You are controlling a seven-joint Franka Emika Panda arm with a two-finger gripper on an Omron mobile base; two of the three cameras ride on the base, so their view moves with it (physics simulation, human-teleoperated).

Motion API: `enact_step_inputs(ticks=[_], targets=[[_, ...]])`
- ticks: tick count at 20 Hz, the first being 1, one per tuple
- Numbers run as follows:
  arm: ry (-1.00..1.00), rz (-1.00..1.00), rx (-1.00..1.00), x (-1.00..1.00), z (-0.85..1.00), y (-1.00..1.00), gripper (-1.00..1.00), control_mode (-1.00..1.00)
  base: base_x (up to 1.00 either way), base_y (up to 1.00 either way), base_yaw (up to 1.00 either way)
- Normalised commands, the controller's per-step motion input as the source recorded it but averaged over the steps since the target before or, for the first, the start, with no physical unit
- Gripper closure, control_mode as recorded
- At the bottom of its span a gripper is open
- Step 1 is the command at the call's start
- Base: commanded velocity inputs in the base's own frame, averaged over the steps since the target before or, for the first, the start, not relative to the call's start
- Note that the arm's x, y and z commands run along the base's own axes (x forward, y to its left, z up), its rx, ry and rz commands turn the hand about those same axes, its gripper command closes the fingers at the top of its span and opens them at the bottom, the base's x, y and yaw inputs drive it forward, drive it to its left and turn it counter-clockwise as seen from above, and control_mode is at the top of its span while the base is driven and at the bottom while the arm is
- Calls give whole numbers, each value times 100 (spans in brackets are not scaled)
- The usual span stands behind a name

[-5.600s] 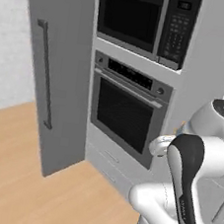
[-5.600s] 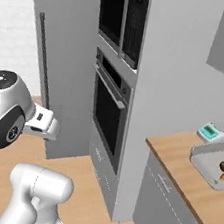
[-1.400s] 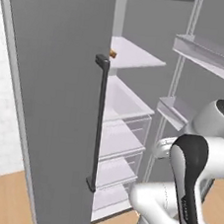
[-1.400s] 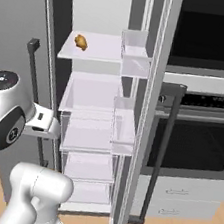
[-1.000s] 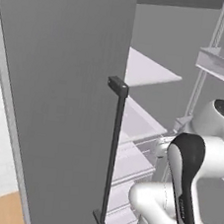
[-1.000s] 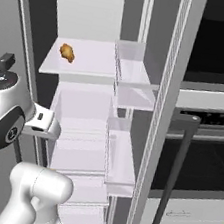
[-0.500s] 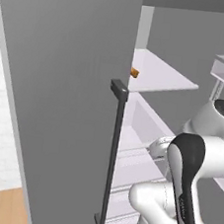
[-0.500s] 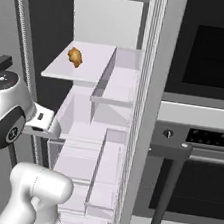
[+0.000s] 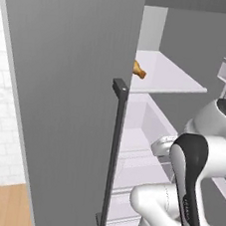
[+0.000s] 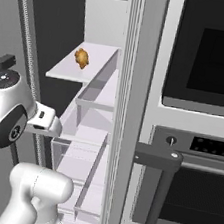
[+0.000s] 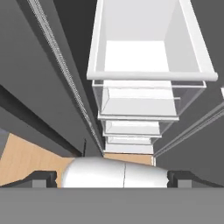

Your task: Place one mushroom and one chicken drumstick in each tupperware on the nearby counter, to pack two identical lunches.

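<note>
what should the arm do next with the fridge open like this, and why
Probably raise the open gripper toward the chicken drumstick on the upper fridge shelf. The drumstick lies alone on that white shelf, above the clear drawers the hand now points down along, and the jaws stand wide with nothing between them, so a lift and reach seems the likely first step.

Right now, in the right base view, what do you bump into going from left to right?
Robot arm → chicken drumstick on the fridge shelf → edge of the open fridge door → fridge door handle → dark oven window.
</note>
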Motion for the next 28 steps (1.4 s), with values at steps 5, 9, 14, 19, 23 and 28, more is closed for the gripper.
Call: enact_step_inputs(ticks=[5, 9, 14, 19, 23, 28], targets=[[-3, 0, 0, 60, 86, -11, -100, -100, 0, 0, 0], [-21, 0, 0, 32, 81, -16, -100, -100, 0, 0, 0], [-9, 0, 0, 70, 39, 1, -100, -100, 0, 0, 0], [-9, 0, 0, 100, 0, 0, -100, -100, 0, 0, 0], [-1, 0, 0, 100, 29, 8, -100, -100, 0, 0, 0], [0, 0, -3, 85, 39, 25, -100, -100, 0, 0, 0]])
